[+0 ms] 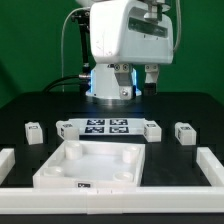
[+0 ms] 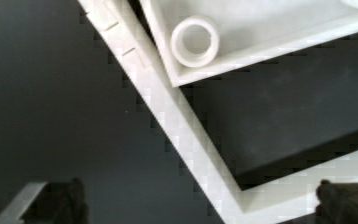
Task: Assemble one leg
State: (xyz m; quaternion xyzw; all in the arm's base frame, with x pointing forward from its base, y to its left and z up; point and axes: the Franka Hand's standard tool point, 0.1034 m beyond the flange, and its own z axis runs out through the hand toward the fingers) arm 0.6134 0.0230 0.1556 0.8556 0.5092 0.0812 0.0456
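Note:
Several small white legs with tags stand in a row on the dark table: one at the exterior view's far left (image 1: 35, 130), one beside the marker board (image 1: 66, 127), one right of it (image 1: 152, 128), one at the far right (image 1: 184, 132). The large white tray-like plate (image 1: 92, 165) lies in front of them. My gripper (image 1: 150, 77) hangs high above the table, in front of the row and apart from every leg. In the wrist view the gripper (image 2: 197, 202) is open and empty, its dark fingertips (image 2: 51, 205) far apart. No leg shows there, only the plate's corner socket (image 2: 195, 40).
The marker board (image 1: 107, 126) lies in the middle of the row. A raised white border wall runs along the exterior view's left (image 1: 10, 160), right (image 1: 210, 168) and front (image 1: 120, 205). In the wrist view a white wall (image 2: 167, 110) crosses diagonally beneath the gripper.

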